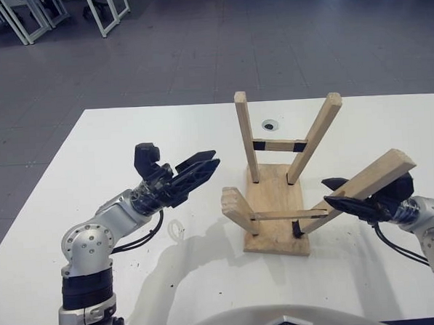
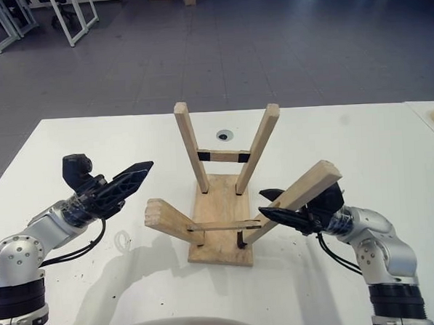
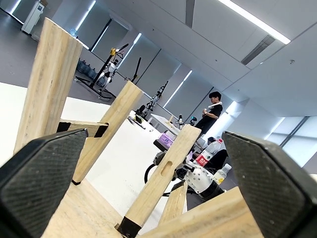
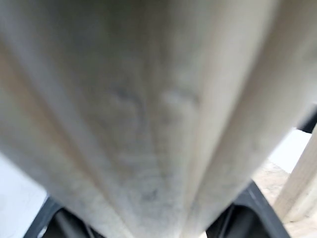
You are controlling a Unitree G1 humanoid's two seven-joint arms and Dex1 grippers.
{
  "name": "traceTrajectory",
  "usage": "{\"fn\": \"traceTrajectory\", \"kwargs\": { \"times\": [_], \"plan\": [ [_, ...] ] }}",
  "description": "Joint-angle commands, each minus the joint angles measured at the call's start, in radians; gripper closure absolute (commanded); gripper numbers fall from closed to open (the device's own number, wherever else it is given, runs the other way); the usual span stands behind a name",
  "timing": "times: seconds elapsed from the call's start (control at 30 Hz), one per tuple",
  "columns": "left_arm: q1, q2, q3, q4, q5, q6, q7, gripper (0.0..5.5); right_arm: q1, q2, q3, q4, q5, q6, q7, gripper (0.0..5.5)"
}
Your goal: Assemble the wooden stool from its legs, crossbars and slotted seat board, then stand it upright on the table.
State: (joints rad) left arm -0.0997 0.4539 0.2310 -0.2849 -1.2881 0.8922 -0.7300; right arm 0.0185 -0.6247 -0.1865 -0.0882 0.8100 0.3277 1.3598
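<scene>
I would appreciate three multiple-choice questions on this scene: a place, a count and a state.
1. Where is the seat board? A. flat on the table B. on the floor C. held in the air
2. How many legs stick up from it? A. two B. three C. four
3. The right end effector is: A. open B. shut on a leg C. shut on a crossbar

Answers: 1 A, it lies flat on the white tabletop; 2 C, two far and two near ones rise; 3 B, it clamps the near right leg.

Raw matt wood stool (image 1: 274,207), smooth white table (image 1: 129,145)
</scene>
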Motion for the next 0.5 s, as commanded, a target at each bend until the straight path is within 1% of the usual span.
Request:
{"fn": "traceTrajectory", "kwargs": {
  "times": [0.03,0.13,0.27,0.5],
  "plan": [
    [0.014,-0.005,-0.002,-0.018,0.013,-0.007,0.018,0.48,-0.053,-0.009,-0.037,-0.079,0.034,0.023,-0.049,3.44],
    [0.020,-0.004,-0.002,-0.023,0.016,-0.009,0.018,0.48,-0.031,-0.017,-0.037,-0.146,0.058,0.048,-0.055,3.44],
    [0.028,-0.006,0.000,-0.028,0.018,-0.013,0.019,0.48,0.044,-0.037,-0.034,-0.190,0.053,0.063,-0.026,3.44],
    [0.021,-0.002,-0.007,-0.022,0.025,-0.009,0.010,0.48,0.017,-0.004,-0.051,-0.053,-0.026,-0.045,-0.026,3.44]
  ]
}}
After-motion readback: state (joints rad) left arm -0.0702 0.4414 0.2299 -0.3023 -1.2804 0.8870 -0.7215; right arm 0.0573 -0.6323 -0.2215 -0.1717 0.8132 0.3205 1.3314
